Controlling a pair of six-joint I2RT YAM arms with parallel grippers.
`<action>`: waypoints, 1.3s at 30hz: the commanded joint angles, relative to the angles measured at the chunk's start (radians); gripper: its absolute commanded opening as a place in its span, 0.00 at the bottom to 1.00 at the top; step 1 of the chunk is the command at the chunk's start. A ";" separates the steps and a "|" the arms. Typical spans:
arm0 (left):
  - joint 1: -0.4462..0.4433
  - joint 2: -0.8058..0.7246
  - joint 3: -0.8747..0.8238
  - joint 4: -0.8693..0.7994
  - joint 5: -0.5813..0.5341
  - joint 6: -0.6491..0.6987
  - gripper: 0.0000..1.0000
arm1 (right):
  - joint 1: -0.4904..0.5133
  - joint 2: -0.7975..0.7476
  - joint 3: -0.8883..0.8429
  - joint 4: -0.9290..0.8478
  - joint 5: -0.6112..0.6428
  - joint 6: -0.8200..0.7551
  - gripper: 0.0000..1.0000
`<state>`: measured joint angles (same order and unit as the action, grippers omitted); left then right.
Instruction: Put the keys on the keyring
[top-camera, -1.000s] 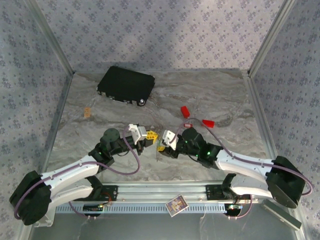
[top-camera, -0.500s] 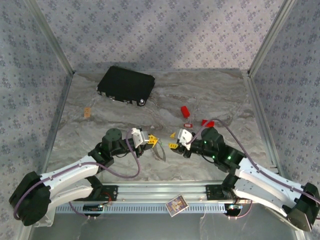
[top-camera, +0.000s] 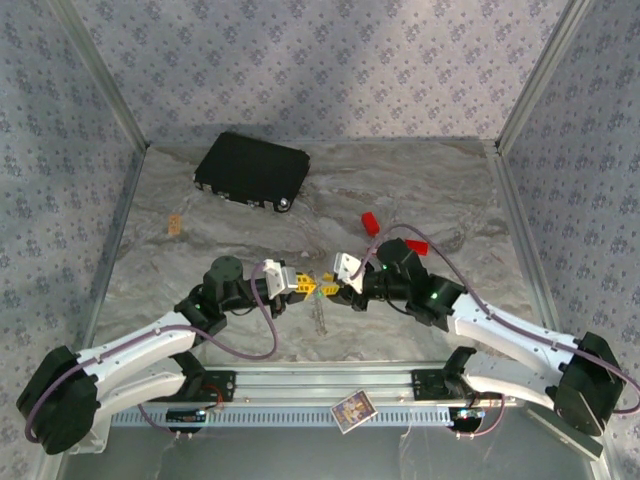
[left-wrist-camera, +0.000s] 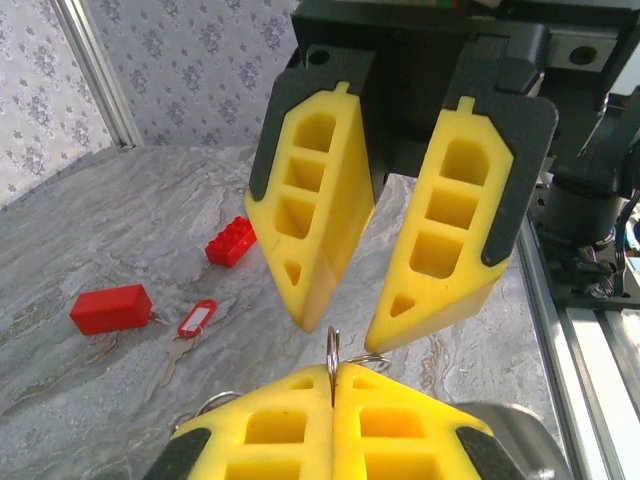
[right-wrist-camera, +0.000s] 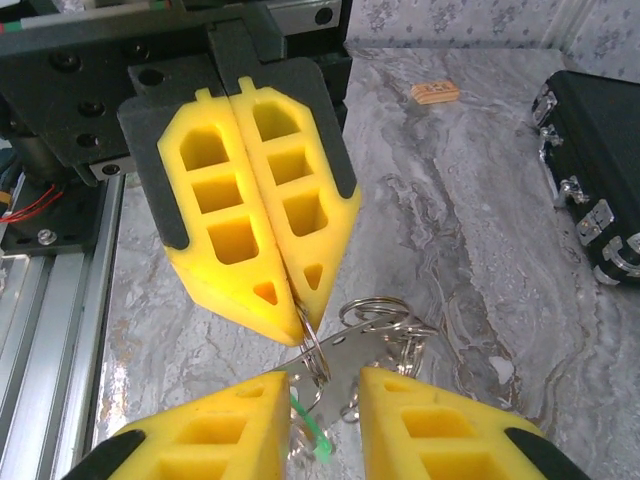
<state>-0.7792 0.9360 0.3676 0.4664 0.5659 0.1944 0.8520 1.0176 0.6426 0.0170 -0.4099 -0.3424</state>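
1. Top view: the left claw (top-camera: 306, 285) and right claw (top-camera: 346, 284) sit tip to tip, looks like a threading setup.
2. Left wrist: left claw's pressed together on the keyring (left-wrist-camera: 332, 352), standing it edge-up at its tips.
3. Right wrist: right claw's spread around that ring, with the green key (right-wrist-camera: 312, 437) below its fingers.

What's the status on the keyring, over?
Left pincer shut on keyring. Right pincer open, facing it. Red key loose on table, apart from ring. Nothing blocking.

Marbled table (top-camera: 450, 200): black case (top-camera: 250, 170), red block (left-wrist-camera: 110, 308), red brick (left-wrist-camera: 230, 240), red-tagged key (left-wrist-camera: 197, 318), tan chip (top-camera: 174, 224).
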 joint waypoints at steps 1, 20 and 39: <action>-0.005 -0.017 0.029 0.045 0.047 0.006 0.00 | -0.001 0.013 0.032 -0.018 -0.030 -0.024 0.24; -0.005 0.001 0.051 0.027 0.029 -0.018 0.19 | 0.003 0.040 0.070 -0.035 -0.085 -0.064 0.00; -0.004 0.037 0.275 -0.508 -0.019 0.272 0.21 | 0.035 0.149 0.374 -0.491 0.052 -0.267 0.00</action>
<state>-0.7792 0.9611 0.6022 -0.0044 0.5270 0.4160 0.8745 1.1538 0.9642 -0.4324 -0.3637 -0.5743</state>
